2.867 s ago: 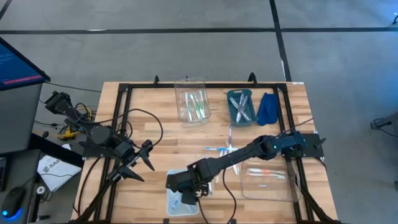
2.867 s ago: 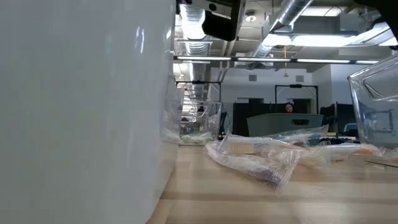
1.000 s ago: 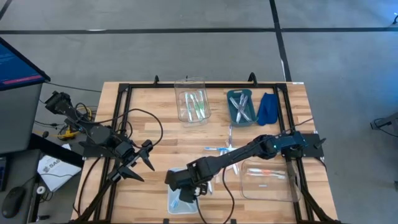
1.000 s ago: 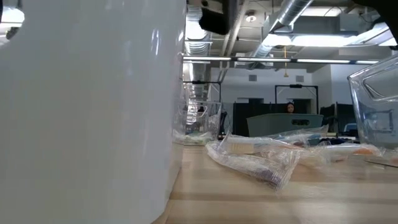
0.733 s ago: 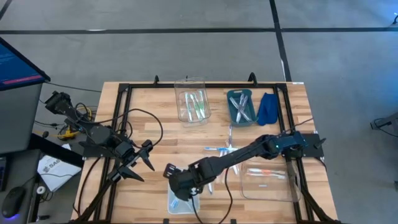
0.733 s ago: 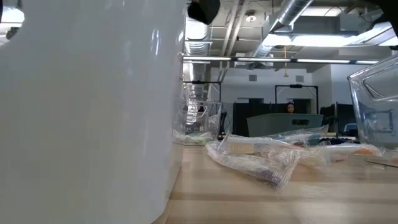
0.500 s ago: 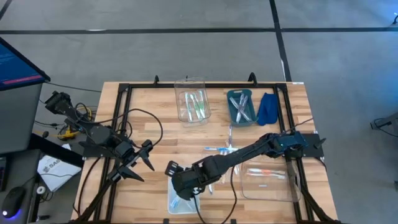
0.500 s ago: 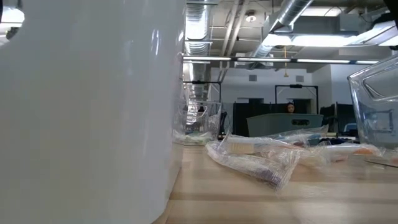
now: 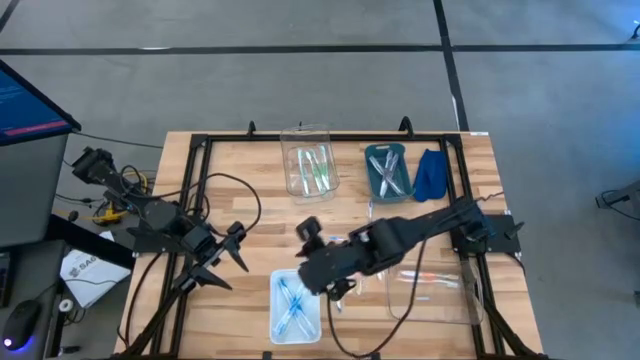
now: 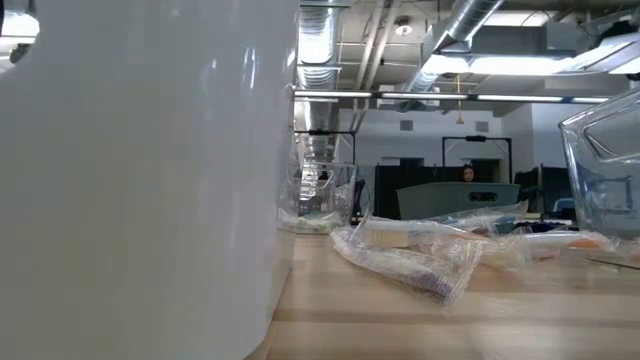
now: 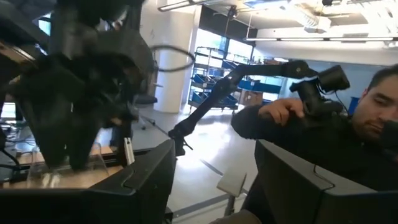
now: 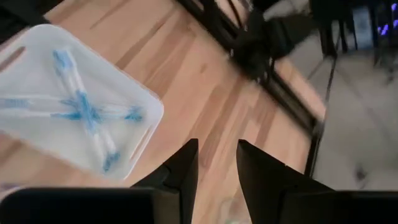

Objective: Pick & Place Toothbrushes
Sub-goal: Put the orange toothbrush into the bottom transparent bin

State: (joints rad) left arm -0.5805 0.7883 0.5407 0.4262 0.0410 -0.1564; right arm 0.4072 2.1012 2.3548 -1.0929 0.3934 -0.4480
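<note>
so the right arm's fingers (image 9: 337, 290) just pulled up off the white rectangular plastic tray (image 9: 296, 304) at bottom centre, slightly parted and empty, leaving blue-handled toothbrushes (image 12: 84, 115) crossed inside, so that drop's done, while the left fingers (image 9: 235, 258) idle half open, mid-left of the bench (image 9: 255, 200).

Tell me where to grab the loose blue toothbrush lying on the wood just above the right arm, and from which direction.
Take the loose blue toothbrush at mid-handle, coming straight down from above with the gripper's fingers across the handle. It appears to lie flat on the table, roughly crosswise, so only its narrow sides offer a grip. Other wrapped brushes seem close beside it, so the end farther from them is probably the safer place.
</note>
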